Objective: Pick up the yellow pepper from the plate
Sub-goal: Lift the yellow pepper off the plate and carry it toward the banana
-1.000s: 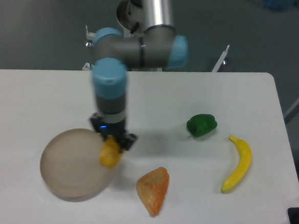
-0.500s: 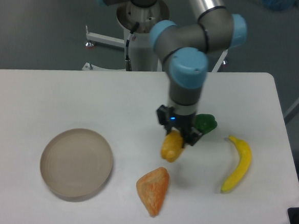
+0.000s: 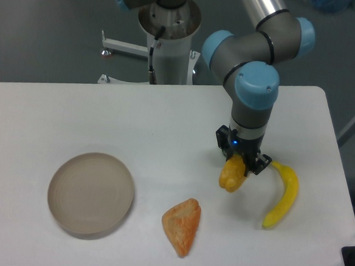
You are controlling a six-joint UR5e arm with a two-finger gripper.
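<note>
The fingers (image 3: 252,163) are clamped on the pepper (image 3: 232,175), hanging it below them, clear of the plate (image 3: 91,193) far left.

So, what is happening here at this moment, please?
The single robot arm holds the yellow pepper in its gripper, jaws closed on it, over the right part of the table, close to the banana. The plate at the left has nothing on it, so the pepper is already taken from it. An orange wedge-shaped piece lies between the plate and the pepper.
</note>
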